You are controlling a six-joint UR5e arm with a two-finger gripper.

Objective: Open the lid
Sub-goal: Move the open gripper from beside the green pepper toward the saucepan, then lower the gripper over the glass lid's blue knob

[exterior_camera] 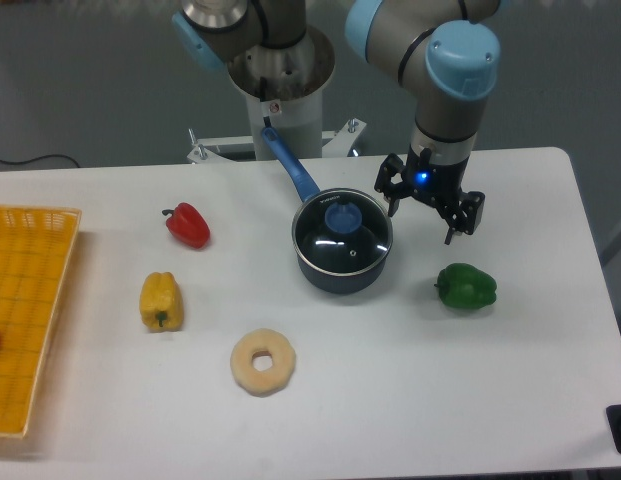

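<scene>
Currently, wide-spread pincer (pixel 424 216) is held beside round clear glass lid (pixel 343 231); its small blue knob (pixel 343 217) could be missed.

Red pepper (pixel 189 224), yellow pepper (pixel 160 301), green pepper (pixel 466 286), doughnut (pixel 262 361) on table (pixel 410 400); orange basket (pixel 25 310) at left.

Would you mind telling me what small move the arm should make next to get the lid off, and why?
Probably shift the gripper left until it is over the blue knob. The lid sits closed on the saucepan, and the open gripper hangs empty to the right of the pan, not yet above the knob.
</scene>
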